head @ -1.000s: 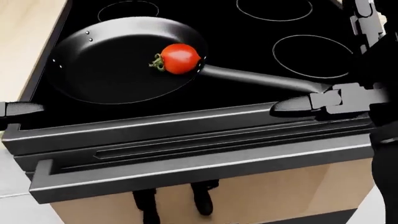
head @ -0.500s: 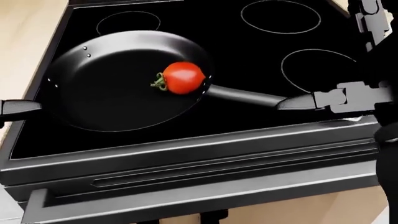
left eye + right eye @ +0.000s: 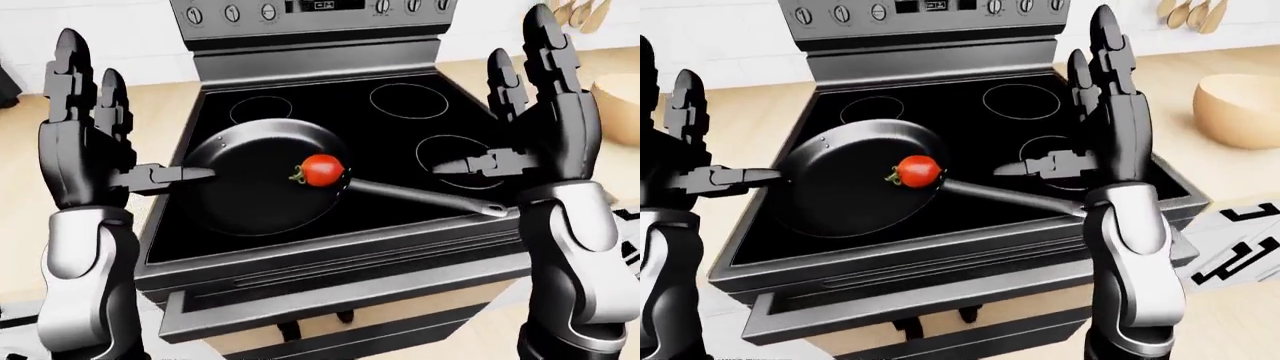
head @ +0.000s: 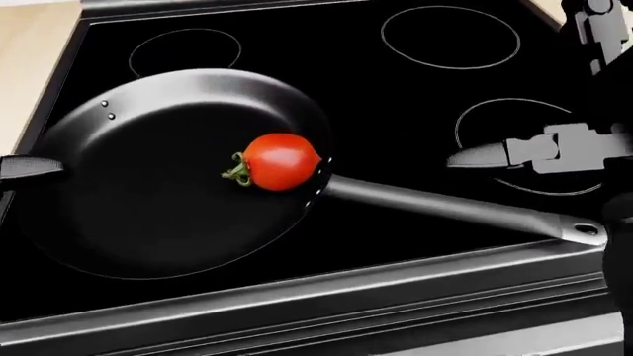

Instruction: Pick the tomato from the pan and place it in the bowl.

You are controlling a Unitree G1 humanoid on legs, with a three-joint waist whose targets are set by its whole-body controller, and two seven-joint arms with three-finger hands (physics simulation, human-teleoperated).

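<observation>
Closer to the stove [image 3: 330, 225] than a second ago, pan [image 4: 148, 193] looming larger; tomato [image 4: 281, 162] at the pan's 3 o'clock rim; left hand [image 3: 85, 142] and right hand [image 3: 545, 124] splayed, empty; wooden bowl [image 3: 1238, 109] at 2 o'clock; reach next.

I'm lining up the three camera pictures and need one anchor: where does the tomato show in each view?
Left-eye view: the tomato sits just right of centre, at the pan's right rim.
Head view: left of centre, large, by the rim where the handle starts.
Right-eye view: left of centre, same spot in the pan.
Shared landmark: the pan handle, running right and downward from the tomato.
</observation>
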